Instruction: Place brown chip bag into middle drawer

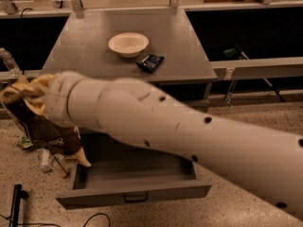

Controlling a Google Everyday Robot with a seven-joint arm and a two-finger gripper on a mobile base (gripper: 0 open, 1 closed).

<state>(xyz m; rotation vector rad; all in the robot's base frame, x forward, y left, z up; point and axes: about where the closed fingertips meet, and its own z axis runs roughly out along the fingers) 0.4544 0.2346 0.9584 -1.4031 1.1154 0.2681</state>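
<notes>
Warm, dim indoor light falls from above. The worktop [85, 46] is less bright than the arm and the bowl, with a faint sheen around the bowl [128, 44], and the recesses on either side of it are nearly black. The arm [189, 136], close to the lens, looks soft-edged and shades the open drawer [137, 191]. At far left the tool [28, 94], gripping the crumpled top of the chip bag [42, 131], sits in half-shadow.
</notes>
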